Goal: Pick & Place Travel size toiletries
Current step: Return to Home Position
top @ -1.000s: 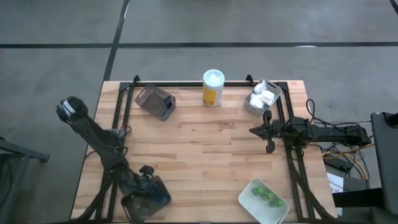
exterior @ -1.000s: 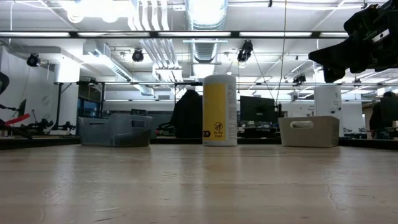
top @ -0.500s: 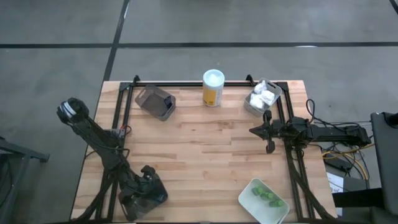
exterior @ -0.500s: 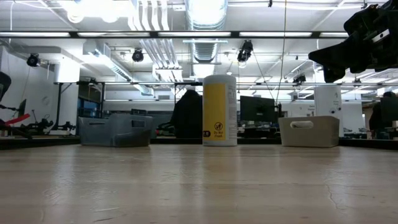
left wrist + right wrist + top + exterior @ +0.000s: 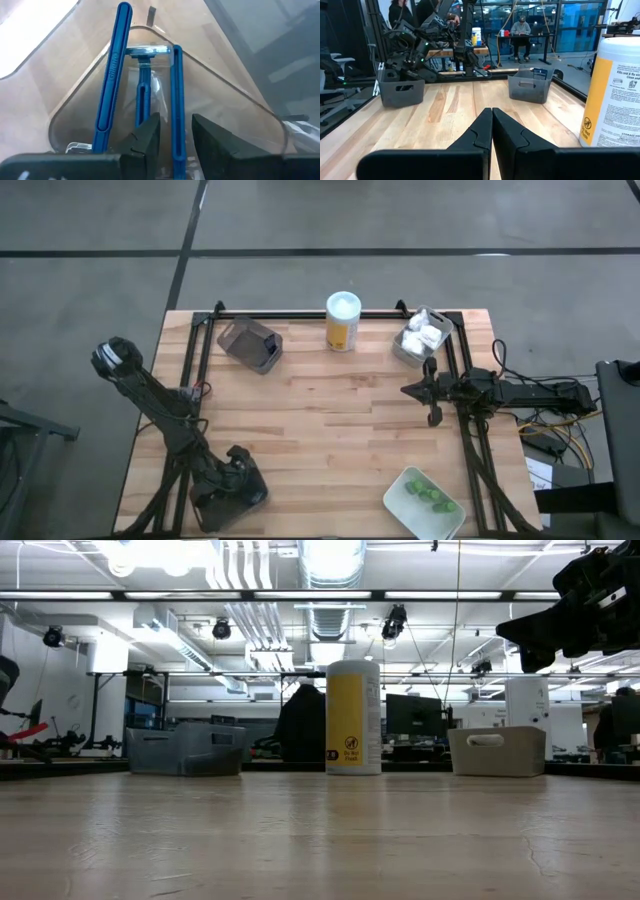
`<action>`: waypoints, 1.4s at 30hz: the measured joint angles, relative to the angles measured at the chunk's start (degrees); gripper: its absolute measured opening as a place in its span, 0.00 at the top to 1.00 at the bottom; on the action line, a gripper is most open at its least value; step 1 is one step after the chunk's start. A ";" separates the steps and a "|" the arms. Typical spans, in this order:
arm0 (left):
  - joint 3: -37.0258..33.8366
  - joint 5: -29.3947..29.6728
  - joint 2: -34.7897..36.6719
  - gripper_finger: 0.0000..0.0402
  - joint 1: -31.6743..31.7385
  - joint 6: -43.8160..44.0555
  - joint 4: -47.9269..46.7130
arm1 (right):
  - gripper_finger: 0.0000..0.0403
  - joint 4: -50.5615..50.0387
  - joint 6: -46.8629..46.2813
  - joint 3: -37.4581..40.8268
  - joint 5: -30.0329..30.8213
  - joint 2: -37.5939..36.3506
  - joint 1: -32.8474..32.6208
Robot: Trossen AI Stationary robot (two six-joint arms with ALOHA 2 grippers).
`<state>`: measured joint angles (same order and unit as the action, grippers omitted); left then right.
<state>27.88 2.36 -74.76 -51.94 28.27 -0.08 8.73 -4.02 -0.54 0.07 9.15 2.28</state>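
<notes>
Right now the left end effector (image 5: 176, 131) hangs spread just above the bin (image 5: 220, 95) at the near left corner of the bench (image 5: 330, 410). Blue razors (image 5: 112, 85) lie inside it, handles running along its fingers. Far off, the right end effector (image 5: 492, 117) waits, pressed together.

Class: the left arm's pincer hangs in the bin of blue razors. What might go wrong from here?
1. The left pincer is open with one blue razor lying between its fingers inside the dark rectangular bin; lifting off crooked might snag that razor and drag it out.
2. The yellow white-capped cylindrical bottle stands upright near the far edge of the wooden table; a wide arm swing could topple it. The right pincer, shut, waits to the right.
</notes>
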 joint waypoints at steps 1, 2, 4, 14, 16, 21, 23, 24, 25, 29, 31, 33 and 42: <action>0.00 -0.33 0.18 0.70 0.02 0.05 -0.03 | 0.98 0.00 0.09 0.00 0.01 0.00 0.00; 0.00 -0.61 0.48 0.71 0.02 0.09 -0.14 | 0.98 0.00 0.09 0.00 -0.01 0.00 0.00; 0.26 -1.07 0.99 0.71 0.00 0.25 -0.45 | 0.98 0.00 -0.04 0.00 0.01 0.00 0.00; 4.16 -1.15 3.68 0.71 0.02 -3.15 -0.09 | 0.98 0.00 -0.04 0.00 -0.01 0.00 -0.02; 4.92 -0.70 3.90 0.71 0.04 -4.61 0.05 | 0.98 0.00 0.08 0.00 -0.01 0.00 0.00; 5.93 2.86 4.06 0.71 0.08 -5.90 0.04 | 0.98 0.00 0.09 0.00 -0.01 0.00 0.00; 5.97 3.35 4.06 0.71 0.09 -5.66 0.02 | 0.98 0.00 0.00 0.00 -0.01 0.00 0.00; 5.85 3.42 4.06 0.71 0.07 -5.23 0.10 | 0.98 0.00 -0.04 0.00 -0.01 0.00 0.00; 5.66 3.48 4.06 0.71 0.07 -4.96 0.11 | 0.98 0.00 -0.01 0.00 -0.01 0.00 -0.01; 5.52 6.96 3.83 0.71 0.24 -5.85 0.49 | 0.98 0.00 -0.02 0.00 -0.01 0.00 -0.02; 6.05 14.08 4.48 0.71 0.31 -5.90 0.79 | 0.98 0.00 0.09 0.00 -0.01 0.00 -0.02; 6.62 22.38 6.28 0.71 0.33 -5.93 1.39 | 0.98 0.00 0.00 0.00 0.00 0.04 -0.01; 3.87 21.63 22.54 0.72 5.73 -15.09 2.60 | 0.98 0.00 0.06 0.00 -0.01 0.00 -0.01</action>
<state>31.75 23.99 -52.22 -46.21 13.18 2.52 8.73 -3.96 -0.54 0.05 9.15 2.28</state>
